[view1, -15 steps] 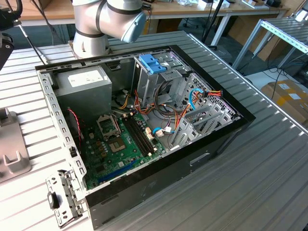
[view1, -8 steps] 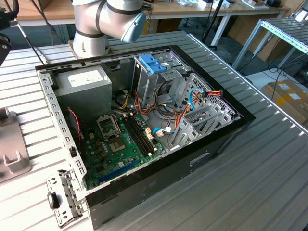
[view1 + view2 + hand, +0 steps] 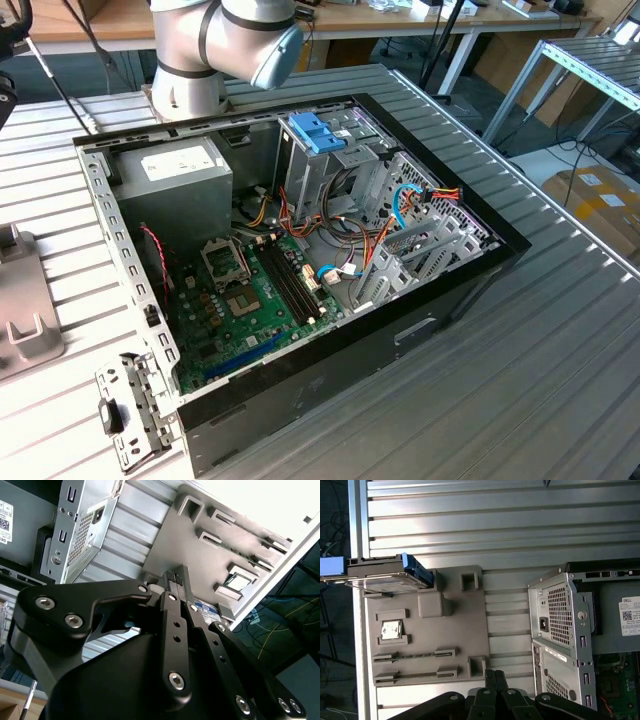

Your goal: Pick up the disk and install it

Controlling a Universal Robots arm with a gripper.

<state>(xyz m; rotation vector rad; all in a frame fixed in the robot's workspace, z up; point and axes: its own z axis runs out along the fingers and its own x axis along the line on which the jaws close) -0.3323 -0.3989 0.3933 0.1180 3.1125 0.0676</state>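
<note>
The disk (image 3: 380, 573), a dark flat drive in a bright blue carrier with a blue tab, rests on one corner of a grey fixture plate (image 3: 445, 630) in the first wrist view. My gripper (image 3: 495, 674) hovers over the plate's opposite edge, well apart from the disk. Its black fingers are pressed together with nothing between them. In the second wrist view the gripper (image 3: 175, 575) is shut above the same plate (image 3: 200, 560). The open computer case (image 3: 300, 250) lies in the middle of the exterior view.
In the case a grey power supply (image 3: 175, 170) sits at the back and a light-blue bracket (image 3: 318, 130) tops the drive cage. The case's rear (image 3: 560, 615) stands next to the plate. A small chip (image 3: 390, 629) lies in a plate pocket. A loose metal bracket (image 3: 130, 410) lies on the ribbed table.
</note>
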